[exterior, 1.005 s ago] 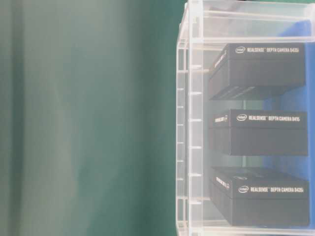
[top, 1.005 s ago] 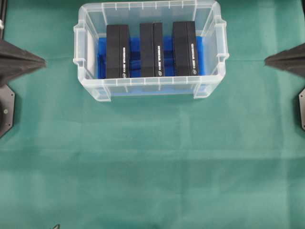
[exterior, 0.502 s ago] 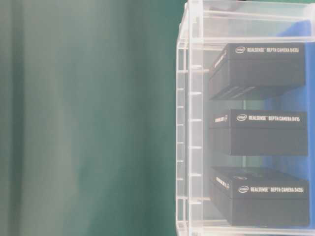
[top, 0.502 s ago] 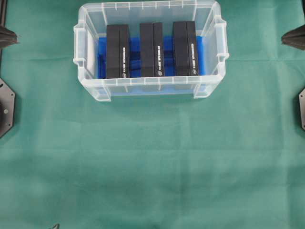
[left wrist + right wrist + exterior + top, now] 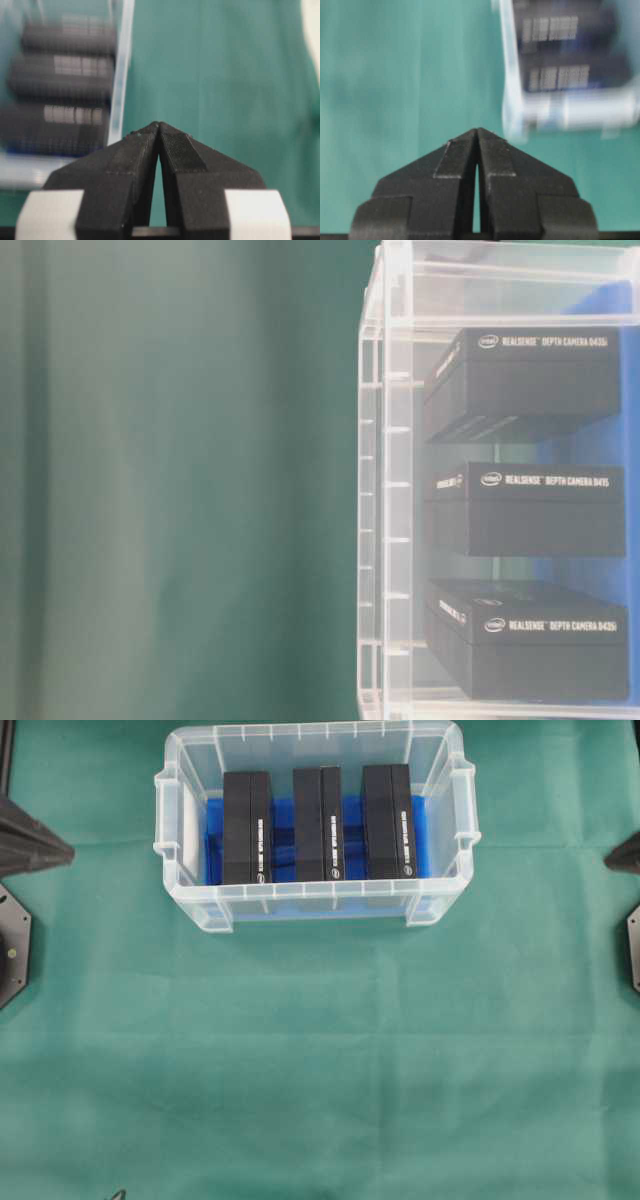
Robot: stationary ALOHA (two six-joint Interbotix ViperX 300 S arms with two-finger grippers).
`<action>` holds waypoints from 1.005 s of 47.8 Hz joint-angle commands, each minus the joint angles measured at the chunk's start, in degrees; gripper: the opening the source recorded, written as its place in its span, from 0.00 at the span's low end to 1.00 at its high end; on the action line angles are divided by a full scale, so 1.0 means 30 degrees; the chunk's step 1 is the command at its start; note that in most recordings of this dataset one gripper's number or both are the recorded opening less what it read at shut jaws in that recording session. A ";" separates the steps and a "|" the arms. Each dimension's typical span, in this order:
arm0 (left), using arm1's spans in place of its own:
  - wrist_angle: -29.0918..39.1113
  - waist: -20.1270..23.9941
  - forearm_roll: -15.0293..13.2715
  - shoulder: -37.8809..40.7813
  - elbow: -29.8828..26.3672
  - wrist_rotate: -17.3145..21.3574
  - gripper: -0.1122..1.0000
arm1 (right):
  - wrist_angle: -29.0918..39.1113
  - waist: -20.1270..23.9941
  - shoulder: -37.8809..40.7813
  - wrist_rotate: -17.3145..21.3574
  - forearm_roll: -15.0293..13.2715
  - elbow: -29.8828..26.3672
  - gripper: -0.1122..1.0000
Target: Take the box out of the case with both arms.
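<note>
The clear plastic case [image 5: 187, 840] stands at the top middle of the green cloth, blue lining on its bottom. Three black boxes stand on edge inside it: left [image 5: 247, 827], middle [image 5: 318, 823], right [image 5: 386, 820]. Their white lettering shows through the case wall [image 5: 385, 490] in the table-level view. My left gripper [image 5: 68, 850] pokes in at the left edge, shut and holding nothing, well left of the case. My right gripper [image 5: 610, 863] shows only its tip at the right edge, also shut and holding nothing. In the wrist views both grippers [image 5: 158, 123] [image 5: 477, 130] have their tips touching, with the case blurred beyond.
Green cloth [image 5: 320, 1070] covers the whole table. Black arm base plates sit at the left edge [image 5: 12, 945] and right edge [image 5: 633, 948].
Both gripper tips drew back toward the frame edges half a second ago. Now the left one reaches further in again and sits lower; the right tip is lower and barely visible.
</note>
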 commanded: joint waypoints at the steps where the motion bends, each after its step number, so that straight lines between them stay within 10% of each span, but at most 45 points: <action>1: 0.2754 -0.0088 0.0059 0.0615 -0.1084 -0.0732 0.10 | 0.2959 0.0000 0.0527 0.0410 -0.0029 -0.0732 0.10; 14: 0.9434 -0.1230 0.0059 0.2021 -0.2461 -0.2402 0.10 | 0.8789 0.0000 0.1758 0.0703 -0.0029 -0.1494 0.10; 33: 0.9844 -0.1260 0.0059 0.2285 -0.2607 -0.5566 0.10 | 0.9111 0.0000 0.2725 0.1523 -0.0498 -0.1611 0.10; 40: 0.9932 -0.1260 0.0059 0.2314 -0.2578 -0.8789 0.10 | 0.9082 0.0000 0.2725 0.5127 -0.0469 -0.1934 0.10; 48: 1.0635 -0.1260 0.0410 0.2402 -0.2607 -1.3682 0.10 | 0.9082 0.0000 0.2725 1.2480 -0.0498 -0.2021 0.10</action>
